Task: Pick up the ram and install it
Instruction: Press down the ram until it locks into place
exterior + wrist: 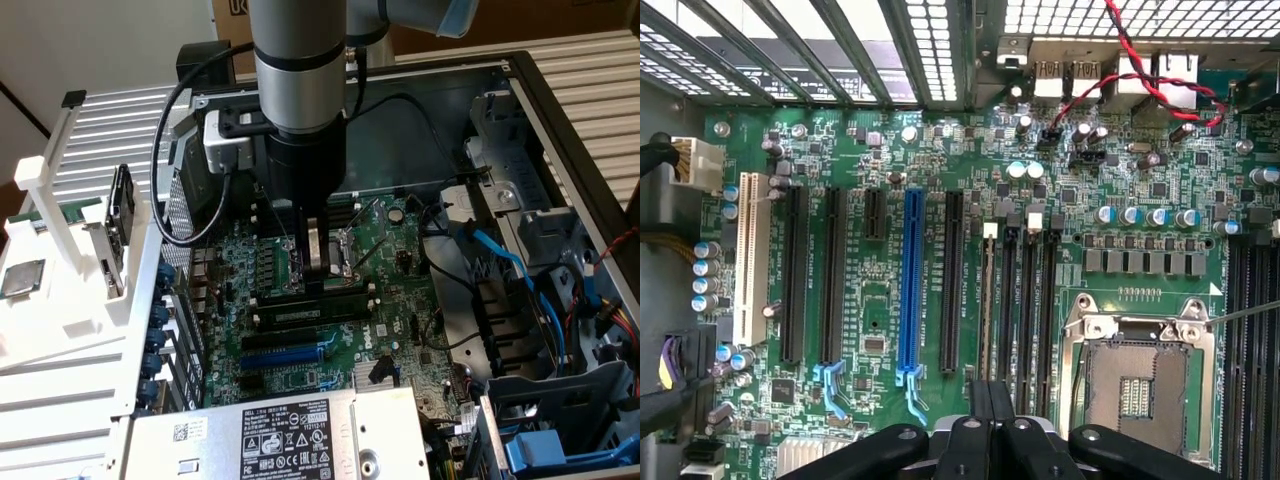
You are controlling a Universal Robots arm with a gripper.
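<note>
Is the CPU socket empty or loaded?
Empty: the CPU socket shows its bare contact field inside the metal frame, no processor seated.

Your arm (298,60) is a silver-grey cylinder with a black band and a pale blue joint cap; a black cable (165,150) loops beside its black wrist and claw (320,262).
</note>
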